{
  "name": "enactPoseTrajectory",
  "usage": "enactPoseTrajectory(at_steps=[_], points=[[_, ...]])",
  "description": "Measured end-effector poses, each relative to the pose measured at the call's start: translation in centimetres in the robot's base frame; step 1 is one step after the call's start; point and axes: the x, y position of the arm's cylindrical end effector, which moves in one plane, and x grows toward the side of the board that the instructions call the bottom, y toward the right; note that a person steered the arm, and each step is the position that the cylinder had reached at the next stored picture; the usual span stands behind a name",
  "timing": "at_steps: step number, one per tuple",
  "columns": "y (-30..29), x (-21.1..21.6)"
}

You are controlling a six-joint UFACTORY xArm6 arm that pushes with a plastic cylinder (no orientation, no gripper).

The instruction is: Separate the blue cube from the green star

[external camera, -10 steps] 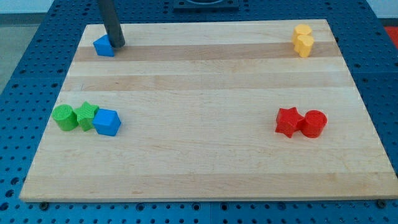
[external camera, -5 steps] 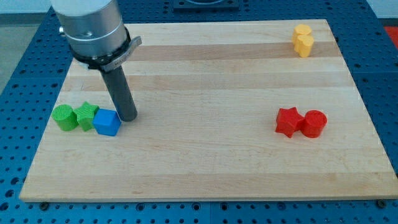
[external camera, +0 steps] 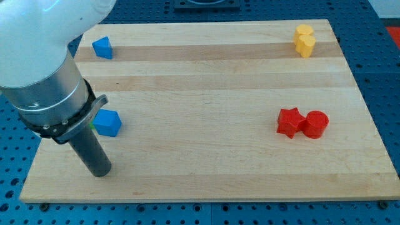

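Note:
The blue cube (external camera: 108, 122) sits at the view's left side of the wooden board (external camera: 206, 112). The green star beside it is hidden behind the arm; only a thin green sliver shows at the cube's left edge. My tip (external camera: 100, 170) rests on the board below the blue cube, toward the view's bottom left, a short gap from the cube. The arm's wide grey body covers the board's left edge.
A small blue block (external camera: 102, 47) lies at the view's top left. Two yellow blocks (external camera: 304, 40) stand together at the top right. A red star (external camera: 289, 122) touches a red cylinder (external camera: 315, 124) at the right.
My tip moved from the top-left blue block down past the blue cube's right side to a spot below it. The arm now hides the green star and green cylinder.

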Motion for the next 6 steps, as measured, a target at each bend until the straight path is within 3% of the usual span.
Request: enactPoseTrajectory(at_steps=[1,2,3,4,6], points=[[0.1,-2.6],[0.1,-7.8],[0.1,-8.9],[0.1,-13.3],[0.1,-18.0]])
